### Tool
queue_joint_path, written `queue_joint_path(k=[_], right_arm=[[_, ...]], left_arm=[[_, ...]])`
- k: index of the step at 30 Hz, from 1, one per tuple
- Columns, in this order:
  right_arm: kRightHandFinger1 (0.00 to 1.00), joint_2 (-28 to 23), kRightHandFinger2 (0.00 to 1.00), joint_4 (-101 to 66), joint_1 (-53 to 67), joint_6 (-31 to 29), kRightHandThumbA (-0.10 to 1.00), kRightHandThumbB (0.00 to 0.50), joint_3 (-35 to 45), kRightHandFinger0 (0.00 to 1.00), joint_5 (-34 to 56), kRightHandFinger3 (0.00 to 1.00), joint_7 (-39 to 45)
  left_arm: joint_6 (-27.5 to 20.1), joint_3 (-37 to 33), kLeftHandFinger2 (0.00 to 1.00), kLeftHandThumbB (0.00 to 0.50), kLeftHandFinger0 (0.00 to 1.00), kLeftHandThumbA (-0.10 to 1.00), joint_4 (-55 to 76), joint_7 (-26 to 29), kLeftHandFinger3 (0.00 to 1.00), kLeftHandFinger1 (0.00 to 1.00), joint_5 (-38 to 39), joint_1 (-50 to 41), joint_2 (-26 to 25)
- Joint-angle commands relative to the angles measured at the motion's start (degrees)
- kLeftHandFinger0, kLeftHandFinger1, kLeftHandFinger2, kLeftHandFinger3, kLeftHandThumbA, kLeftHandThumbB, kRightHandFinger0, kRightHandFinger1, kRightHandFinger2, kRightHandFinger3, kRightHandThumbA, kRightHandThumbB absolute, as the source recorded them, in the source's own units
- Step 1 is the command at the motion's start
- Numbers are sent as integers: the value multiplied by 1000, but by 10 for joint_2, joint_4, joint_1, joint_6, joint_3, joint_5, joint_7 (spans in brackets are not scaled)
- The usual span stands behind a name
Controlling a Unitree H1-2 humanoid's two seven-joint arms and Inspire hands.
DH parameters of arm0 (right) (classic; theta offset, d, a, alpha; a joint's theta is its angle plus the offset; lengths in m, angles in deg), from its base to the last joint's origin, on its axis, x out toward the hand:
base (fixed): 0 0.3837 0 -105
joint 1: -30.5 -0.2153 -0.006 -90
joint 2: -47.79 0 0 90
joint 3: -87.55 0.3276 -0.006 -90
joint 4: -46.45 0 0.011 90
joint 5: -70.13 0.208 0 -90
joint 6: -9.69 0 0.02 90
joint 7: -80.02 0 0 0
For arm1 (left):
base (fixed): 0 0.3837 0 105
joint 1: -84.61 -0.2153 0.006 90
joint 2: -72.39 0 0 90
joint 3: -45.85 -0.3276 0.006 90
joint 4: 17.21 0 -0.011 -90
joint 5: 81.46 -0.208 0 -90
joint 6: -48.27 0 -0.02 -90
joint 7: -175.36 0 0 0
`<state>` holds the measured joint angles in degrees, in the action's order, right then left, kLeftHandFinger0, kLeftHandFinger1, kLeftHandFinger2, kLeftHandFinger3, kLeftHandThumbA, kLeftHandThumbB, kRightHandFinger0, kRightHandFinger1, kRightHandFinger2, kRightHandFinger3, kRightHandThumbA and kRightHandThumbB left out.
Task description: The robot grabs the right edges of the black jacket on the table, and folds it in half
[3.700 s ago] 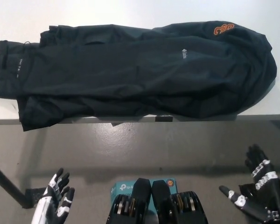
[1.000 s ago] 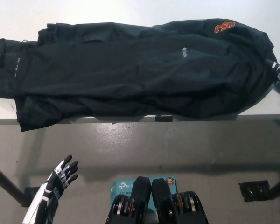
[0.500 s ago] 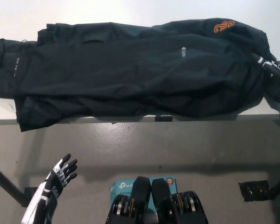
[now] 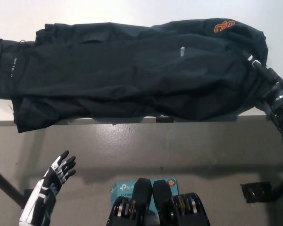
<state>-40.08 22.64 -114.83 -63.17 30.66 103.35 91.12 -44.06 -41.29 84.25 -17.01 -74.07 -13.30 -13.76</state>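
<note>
Jacket [image 4: 132, 70], orange logo [image 4: 224, 26], right hand [image 4: 262, 70]

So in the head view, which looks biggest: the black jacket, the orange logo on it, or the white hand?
1. black jacket, by far the largest.
2. white left hand, though it sits nearer the camera, so this is only how it looks.
3. orange logo, smallest.

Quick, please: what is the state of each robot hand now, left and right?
Left robot hand: open, holding nothing, low beside the table.
Right robot hand: on the jacket right edge; grip cannot be told.
</note>
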Motion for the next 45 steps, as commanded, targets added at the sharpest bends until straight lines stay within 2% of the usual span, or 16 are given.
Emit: queue_joint_path(k=[1, 2, 3, 4, 8, 10, 13, 15, 19, 26, 28, 29, 39, 42, 43, 45], right_arm=[[195, 4, 461, 6, -60, 15, 383, 386, -2, 25, 1, 562, -61], [39, 9, 280, 2, -63, 1, 152, 320, -4, 5, -8, 408, -93], [2, 16, 194, -13, -62, -9, -86, 254, -10, 0, -18, 566, -112], [0, 25, 265, -41, -57, -12, -99, 226, -22, 0, -31, 653, -129], [36, 32, 608, -58, -58, -17, -100, 140, -11, 0, -18, 573, -143], [68, 34, 659, -57, -60, -31, -100, 166, -6, 0, -13, 479, -146], [26, 36, 616, -69, -60, -36, -100, 133, -5, 0, -8, 510, -143], [18, 40, 627, -90, -56, -30, -100, 117, -4, 0, -4, 882, -145], [0, 48, 573, -139, -49, -25, -100, 96, -1, 0, 2, 1000, -156], [0, 43, 588, -223, -57, -8, -100, 84, 13, 0, 14, 1000, -187], [0, 37, 571, -239, -62, -8, -100, 82, 13, 0, 12, 857, -190], [0, 34, 571, -248, -63, -6, -100, 68, 12, 0, 15, 1000, -186], [0, -5, 627, -273, -120, 7, -100, 97, 14, 0, 23, 1000, -186], [4, -13, 630, -270, -136, 12, -100, 65, 2, 0, 17, 840, -174], [35, -15, 650, -268, -145, 16, -100, 69, 0, 0, 17, 990, -175], [76, -19, 669, -267, -160, 17, -100, 70, -21, 0, 5, 1000, -164]], left_arm=[[-11, 5, 1000, 379, 1000, 1000, 19, 11, 1000, 1000, 4, 8, 4], [-10, 5, 1000, 377, 1000, 1000, 20, 12, 1000, 1000, 1, 8, 4], [-8, 5, 1000, 368, 1000, 1000, 23, 12, 1000, 1000, -2, 8, 4], [-6, 6, 1000, 365, 1000, 1000, 24, 10, 1000, 1000, 0, 8, 3], [-9, 8, 1000, 368, 1000, 1000, 19, 10, 1000, 1000, 1, 11, 3], [-9, 8, 1000, 364, 1000, 1000, 20, 9, 1000, 1000, 0, 12, 2], [-9, 8, 1000, 367, 1000, 1000, 18, 7, 1000, 1000, -1, 13, 1], [-9, 9, 1000, 364, 1000, 1000, 17, 8, 1000, 1000, -2, 13, 1], [-8, 10, 1000, 361, 1000, 1000, 18, 11, 1000, 1000, -6, 17, 2], [-9, 11, 1000, 350, 1000, 1000, 17, 10, 1000, 1000, -3, 22, 4], [-10, 11, 1000, 347, 1000, 1000, 15, 9, 1000, 1000, -2, 25, 3], [-10, 12, 1000, 347, 1000, 1000, 15, 10, 1000, 1000, -2, 25, 4], [-12, 11, 1000, 340, 1000, 1000, 14, 7, 1000, 1000, -1, 23, 3], [-10, 11, 1000, 334, 1000, 1000, 16, 8, 1000, 1000, -1, 20, 4], [-11, 11, 1000, 334, 1000, 1000, 15, 8, 1000, 1000, -1, 21, 4], [-11, 10, 1000, 325, 1000, 1000, 18, 6, 1000, 1000, 0, 18, 3]])
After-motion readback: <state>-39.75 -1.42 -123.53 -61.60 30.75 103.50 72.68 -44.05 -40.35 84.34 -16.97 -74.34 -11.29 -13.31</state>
